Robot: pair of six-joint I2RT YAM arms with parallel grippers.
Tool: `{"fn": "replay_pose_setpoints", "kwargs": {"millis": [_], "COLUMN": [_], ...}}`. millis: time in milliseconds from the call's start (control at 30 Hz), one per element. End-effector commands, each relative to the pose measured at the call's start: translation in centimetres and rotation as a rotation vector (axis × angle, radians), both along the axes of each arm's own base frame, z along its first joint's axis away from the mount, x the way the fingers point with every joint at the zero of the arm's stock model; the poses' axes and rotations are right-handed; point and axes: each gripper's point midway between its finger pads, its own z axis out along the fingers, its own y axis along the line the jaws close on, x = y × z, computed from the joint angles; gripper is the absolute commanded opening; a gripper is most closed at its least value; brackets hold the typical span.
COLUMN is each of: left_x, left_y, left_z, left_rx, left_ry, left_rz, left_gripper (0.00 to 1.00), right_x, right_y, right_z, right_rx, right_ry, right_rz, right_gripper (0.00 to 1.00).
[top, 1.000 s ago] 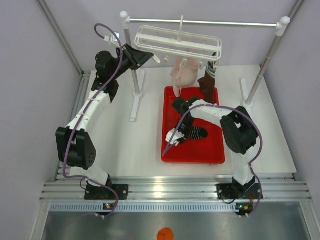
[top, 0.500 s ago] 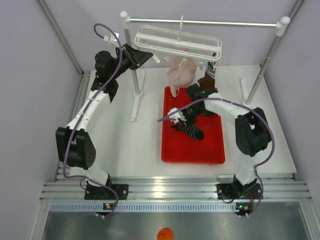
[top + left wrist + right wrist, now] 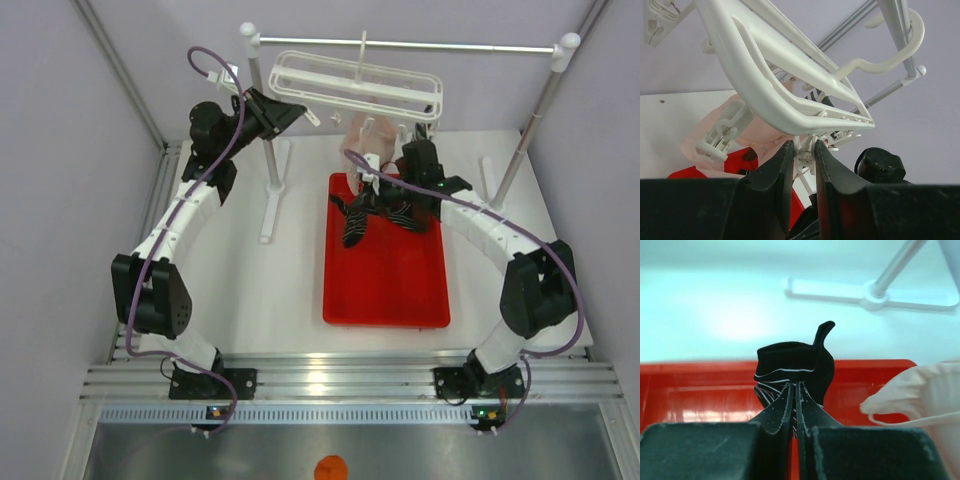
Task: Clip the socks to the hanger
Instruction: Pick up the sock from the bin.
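The white hanger hangs from the stand's crossbar at the back. My left gripper is at its left end. In the left wrist view that gripper is shut on a small white peg under the hanger frame. My right gripper holds a black sock with thin white stripes above the far end of the red tray. In the right wrist view the fingers pinch the sock, which bunches up past the tips.
A pale pink fabric item hangs from the hanger, just behind the held sock, and also shows as a pink fabric edge. The stand's white posts and metal crossbar frame the back. Purple walls close both sides.
My right gripper has lifted the black striped sock off the tray's middle and carried it up and back toward the hanger. The left arm has not moved.
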Motion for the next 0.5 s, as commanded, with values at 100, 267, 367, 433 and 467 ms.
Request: {"fn": "replay_pose_setpoints", "kwargs": {"millis": [100, 267, 367, 433, 467], "left_x": [-0.7, -0.7, -0.6, -0.5, -0.5], "left_y": [0.1, 0.1, 0.1, 0.1, 0.1], "left_z": [1.6, 1.3, 1.1, 0.7, 0.6], "left_rx": [-0.005, 0.009, 0.022, 0.034, 0.036], "left_ry": [-0.077, -0.08, -0.08, -0.074, -0.072], "left_rz": [-0.017, -0.019, -0.016, -0.017, -0.019], "left_gripper": [0.0, 0.0, 0.0, 0.0, 0.0], "right_x": [3.3, 6.0, 7.1, 7.7, 7.8], "right_y": [2.0, 2.3, 2.4, 2.6, 2.7], "right_z": [9.4, 11.4, 12.4, 12.9, 13.0], "right_rx": [0.317, 0.38, 0.405, 0.41, 0.411], "right_ry": [0.071, 0.126, 0.126, 0.111, 0.109], "right_rz": [-0.188, -0.314, -0.365, -0.39, -0.399], "right_gripper": [0.0, 0.0, 0.0, 0.0, 0.0]}}
